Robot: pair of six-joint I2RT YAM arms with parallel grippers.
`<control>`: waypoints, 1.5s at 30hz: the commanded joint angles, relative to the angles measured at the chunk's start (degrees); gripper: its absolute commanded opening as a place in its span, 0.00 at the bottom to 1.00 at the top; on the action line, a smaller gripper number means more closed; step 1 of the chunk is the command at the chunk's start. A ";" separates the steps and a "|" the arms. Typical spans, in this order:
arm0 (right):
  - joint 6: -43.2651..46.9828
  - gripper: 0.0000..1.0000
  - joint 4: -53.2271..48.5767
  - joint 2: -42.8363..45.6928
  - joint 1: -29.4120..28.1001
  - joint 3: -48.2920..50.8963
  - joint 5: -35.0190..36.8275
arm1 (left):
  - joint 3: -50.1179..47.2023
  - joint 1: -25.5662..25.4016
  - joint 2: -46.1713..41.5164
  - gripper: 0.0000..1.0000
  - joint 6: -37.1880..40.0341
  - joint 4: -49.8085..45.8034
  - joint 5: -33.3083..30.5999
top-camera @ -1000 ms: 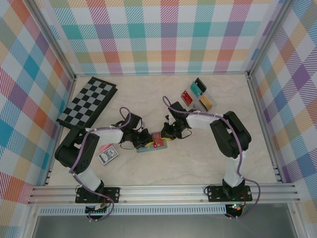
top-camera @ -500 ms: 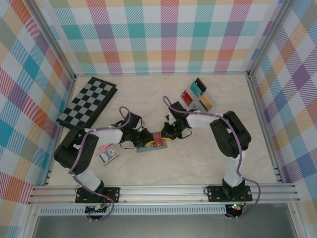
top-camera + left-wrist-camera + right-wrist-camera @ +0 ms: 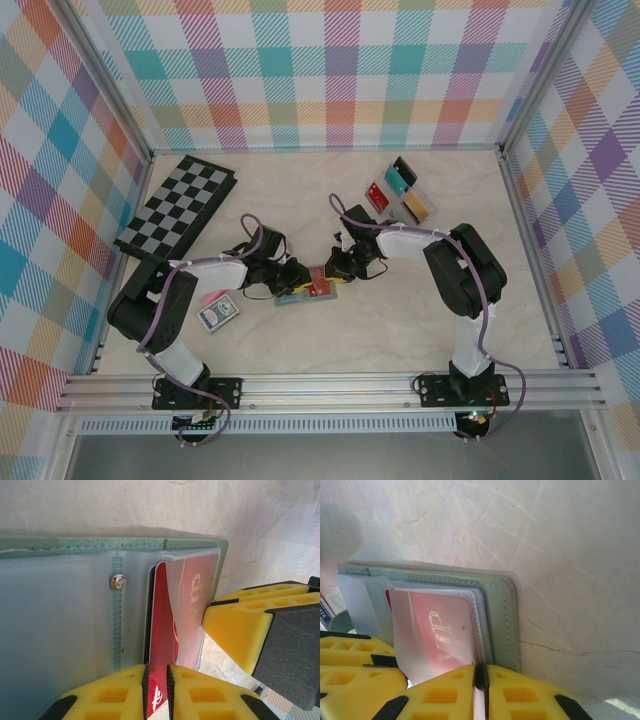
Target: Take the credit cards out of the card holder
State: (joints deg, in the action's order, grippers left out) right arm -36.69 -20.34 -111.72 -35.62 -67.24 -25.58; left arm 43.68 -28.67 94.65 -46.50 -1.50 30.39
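The grey-green card holder [image 3: 300, 296] lies open on the table between both arms. A red credit card [image 3: 170, 625] with gold "VIP" lettering sticks partly out of its clear sleeve. My left gripper [image 3: 156, 692] is slightly open at the card's near edge. My right gripper [image 3: 481, 685] is shut on the card holder [image 3: 501, 605], on the edge of its clear sleeve, right next to the red card [image 3: 435, 630]. In the top view the left gripper [image 3: 290, 279] and right gripper [image 3: 340, 271] meet over the card holder from either side.
A clear tray [image 3: 401, 190] at the back right holds red, teal, yellow-gold and dark cards. The checkered board [image 3: 175, 205] lies at the back left. A blue-patterned playing-card pack [image 3: 218, 314] sits near the left arm's base. Patterned walls enclose the table.
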 commanded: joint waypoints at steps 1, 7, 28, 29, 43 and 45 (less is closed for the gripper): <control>-0.28 0.13 -0.27 -1.83 -0.50 0.53 -0.97 | 1.05 0.42 0.39 0.19 0.64 0.84 0.11; -0.40 0.13 -0.05 -2.06 -0.51 0.58 -1.95 | 2.46 0.30 1.39 0.19 1.10 -1.22 -0.37; -0.88 0.12 0.38 -2.18 -0.51 0.78 -2.84 | 2.87 0.31 2.69 0.16 -1.51 1.79 2.39; -0.96 0.12 0.55 -2.18 -0.51 0.87 -2.97 | 2.81 0.37 2.56 0.15 -1.79 2.09 2.50; -1.94 0.11 1.53 -1.94 -0.51 1.40 -3.98 | 0.75 0.37 0.01 0.10 -0.56 5.98 3.23; -2.44 0.11 2.20 -1.84 -0.51 1.67 -4.45 | 0.60 0.43 0.01 0.12 -0.41 6.19 2.90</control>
State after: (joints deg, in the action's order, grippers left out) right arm -37.76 -19.22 -111.94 -35.18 -67.09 -26.72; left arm 44.40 -28.36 96.60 -47.48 -2.02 30.89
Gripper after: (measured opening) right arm 0.115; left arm 0.120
